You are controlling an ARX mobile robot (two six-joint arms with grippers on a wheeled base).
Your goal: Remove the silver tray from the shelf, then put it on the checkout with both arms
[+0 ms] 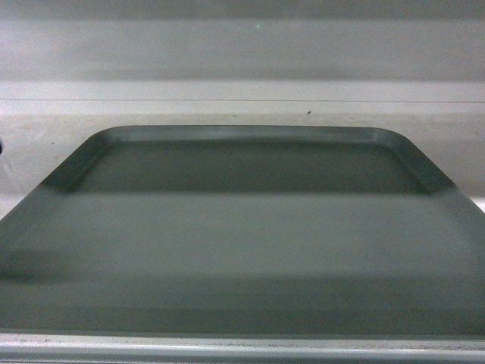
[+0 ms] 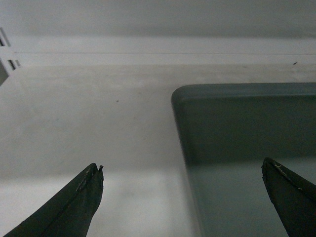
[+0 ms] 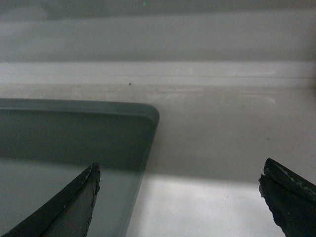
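White shelf (image 1: 227, 114) board filled the upper part of the head view, its back wall blurred. On it lay the silver tray (image 1: 242, 243), cut off at both lower sides. The left gripper (image 2: 182, 197) stood wide apart, straddling the tray's left rim near its far corner; the right gripper (image 3: 177, 197) likewise straddled the right rim. Contact probably hadn't occurred; only the fingertips showed.

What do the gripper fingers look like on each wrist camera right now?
Only the fingertips show. The left gripper has dark, near-black fingers tapering to points, with pale scuffs along the tip edges. The right gripper has the same dark tapered fingers, its right tip rougher-edged. No cables or coloured marks are visible.
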